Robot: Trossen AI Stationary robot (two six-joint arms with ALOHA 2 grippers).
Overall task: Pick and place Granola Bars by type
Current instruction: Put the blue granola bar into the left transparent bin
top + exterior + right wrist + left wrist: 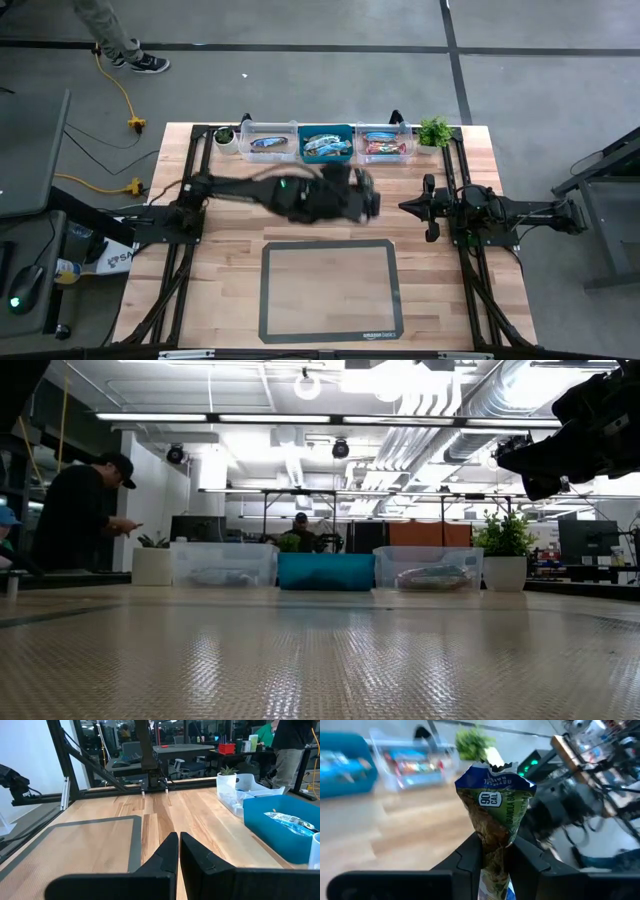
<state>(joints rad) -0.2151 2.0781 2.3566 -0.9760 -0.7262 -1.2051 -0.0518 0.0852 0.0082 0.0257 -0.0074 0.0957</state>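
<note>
While our left gripper (pixel 495 862) hangs above the desk (pixel 230 230) near the bins, its fingers pinch a granola bar (pixel 495 815); our right gripper (pixel 178 851) rests closed, empty.

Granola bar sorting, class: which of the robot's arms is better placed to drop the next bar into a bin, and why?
Left. Its pincer is shut on a granola bar and hangs near the bins. The right pincer is shut on nothing, at the table's right side.
</note>
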